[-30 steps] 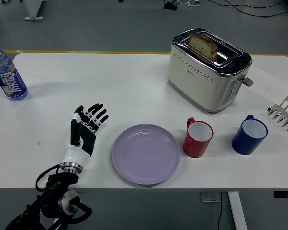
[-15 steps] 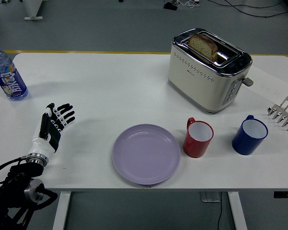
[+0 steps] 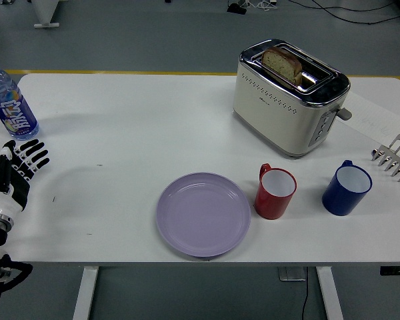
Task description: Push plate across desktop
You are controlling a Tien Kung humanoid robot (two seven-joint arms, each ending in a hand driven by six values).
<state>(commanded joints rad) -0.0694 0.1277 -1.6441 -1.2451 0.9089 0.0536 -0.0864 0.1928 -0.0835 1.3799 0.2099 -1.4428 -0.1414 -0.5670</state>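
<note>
Lilac plate [image 3: 203, 213]: head view shows it near the front edge of the white tabletop [image 3: 153, 127], just left of the red mug [image 3: 275, 192].
Left robot hand [image 3: 13, 172]: at the far left edge, fingers spread, holding nothing, well apart from the plate.
Progress: you judge the push either finished or not begun; nothing touches the plate.
Hidden: your left arm is cut off at the frame's corner; the right arm is out of view.
</note>
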